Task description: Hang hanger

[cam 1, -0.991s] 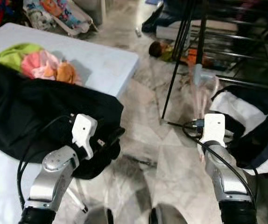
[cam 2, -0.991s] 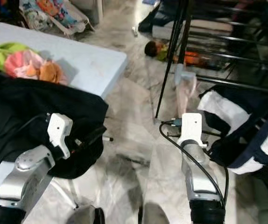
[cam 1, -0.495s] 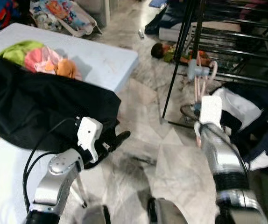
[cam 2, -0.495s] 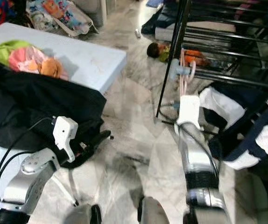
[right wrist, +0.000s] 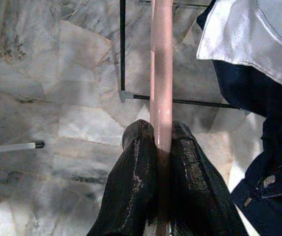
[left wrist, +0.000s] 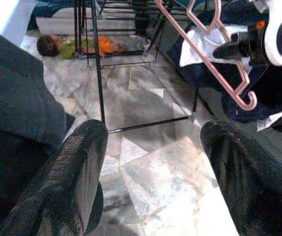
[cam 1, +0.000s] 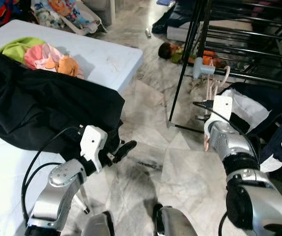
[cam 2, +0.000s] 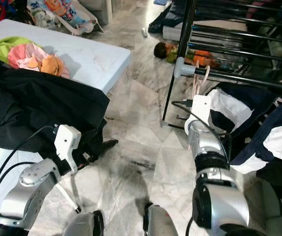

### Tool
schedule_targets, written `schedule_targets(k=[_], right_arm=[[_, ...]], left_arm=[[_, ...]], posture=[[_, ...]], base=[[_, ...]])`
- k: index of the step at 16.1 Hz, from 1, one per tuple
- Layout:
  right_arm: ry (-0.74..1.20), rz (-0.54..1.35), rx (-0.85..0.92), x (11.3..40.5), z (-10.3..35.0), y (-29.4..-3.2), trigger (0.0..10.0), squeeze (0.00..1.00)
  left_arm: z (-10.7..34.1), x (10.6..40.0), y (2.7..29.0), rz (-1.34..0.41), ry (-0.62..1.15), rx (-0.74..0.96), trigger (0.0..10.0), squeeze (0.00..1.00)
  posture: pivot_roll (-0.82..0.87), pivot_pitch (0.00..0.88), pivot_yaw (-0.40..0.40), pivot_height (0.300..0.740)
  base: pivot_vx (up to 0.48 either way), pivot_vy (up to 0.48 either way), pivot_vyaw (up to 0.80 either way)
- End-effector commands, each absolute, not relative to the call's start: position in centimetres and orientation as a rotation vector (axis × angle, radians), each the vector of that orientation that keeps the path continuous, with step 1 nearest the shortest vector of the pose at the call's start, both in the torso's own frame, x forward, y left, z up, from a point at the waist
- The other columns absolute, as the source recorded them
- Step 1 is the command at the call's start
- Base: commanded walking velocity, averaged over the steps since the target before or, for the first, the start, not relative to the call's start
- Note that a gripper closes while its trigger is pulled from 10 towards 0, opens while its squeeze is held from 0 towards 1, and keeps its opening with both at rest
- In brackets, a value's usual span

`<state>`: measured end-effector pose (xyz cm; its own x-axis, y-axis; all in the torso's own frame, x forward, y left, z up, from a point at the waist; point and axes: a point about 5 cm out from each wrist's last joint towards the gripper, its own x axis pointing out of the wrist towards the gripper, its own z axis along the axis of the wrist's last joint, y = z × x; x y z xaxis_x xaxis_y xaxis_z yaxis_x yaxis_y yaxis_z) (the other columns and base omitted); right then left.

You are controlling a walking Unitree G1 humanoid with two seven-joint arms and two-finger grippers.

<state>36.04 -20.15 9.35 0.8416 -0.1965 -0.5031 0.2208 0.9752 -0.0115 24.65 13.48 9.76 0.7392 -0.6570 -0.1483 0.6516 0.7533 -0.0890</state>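
My right gripper [right wrist: 159, 132] is shut on the straight bar of a pink hanger [right wrist: 161, 69]. In the eye views the hanger [cam 2: 198, 82] stands upright above my right wrist, its top close by the grey end cap [cam 2: 180, 67] of the black drying-rack rail [cam 2: 239, 81]. I cannot tell whether the hook rests on the rail. The left wrist view shows the same hanger [left wrist: 207, 54] from the side. My left gripper [cam 1: 125, 146] is low by the table's edge, open, with nothing between its fingers [left wrist: 74, 167].
A black garment [cam 1: 42, 108] lies over the white table [cam 1: 111, 59] on my left, with coloured clothes [cam 1: 42, 54] behind it. Navy and white clothes [cam 2: 259, 132] hang on the rack to my right. A rack leg [cam 1: 183, 73] and a doll [cam 1: 173, 51] are ahead on the marble floor.
My right arm has lowered the hanger and carried it forward to the end of the rack rail. The left arm has barely moved. The camera has shifted a little.
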Motion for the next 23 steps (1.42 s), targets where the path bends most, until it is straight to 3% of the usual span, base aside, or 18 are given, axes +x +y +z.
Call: schedule_targets(k=[1, 13, 14, 15, 23], right_arm=[[0.632, -0.206, 0.078, 35.1, 7.3, -19.9, 10.0, 0.0], [0.592, -0.055, -0.03, 35.7, 7.1, -18.1, 10.0, 0.0], [0.594, -0.062, -0.015, 35.6, 7.0, -18.2, 10.0, 0.94], [0.597, -0.076, -0.003, 35.5, 6.8, -18.5, 10.0, 1.0], [0.36, -0.106, 0.007, 34.6, 8.2, -19.7, 10.0, 1.0]], left_arm=[[10.2, 24.5, 13.6, -0.715, 0.163, -0.023, 10.0, 0.0], [10.1, 24.4, 13.4, -0.719, 0.173, -0.018, 10.0, 0.0], [10.0, 24.3, 13.4, -0.721, 0.174, -0.018, 10.0, 0.0], [10.0, 24.3, 13.3, -0.723, 0.176, -0.018, 10.0, 0.0], [9.3, 24.2, 12.6, -0.687, 0.213, -0.004, 10.0, 0.0]], posture=[[-0.02, 0.153, -0.007, 0.74], [-0.02, 0.145, -0.009, 0.74], [-0.02, 0.145, -0.009, 0.74], [-0.03, 0.143, -0.009, 0.74], [-0.04, 0.128, -0.023, 0.74]], base=[[0.0, 0.0, 0.0], [0.0, 0.0, 0.0], [0.0, 0.0, 0.0], [0.0, 0.0, 0.0], [0.0, 0.0, 0.0]])
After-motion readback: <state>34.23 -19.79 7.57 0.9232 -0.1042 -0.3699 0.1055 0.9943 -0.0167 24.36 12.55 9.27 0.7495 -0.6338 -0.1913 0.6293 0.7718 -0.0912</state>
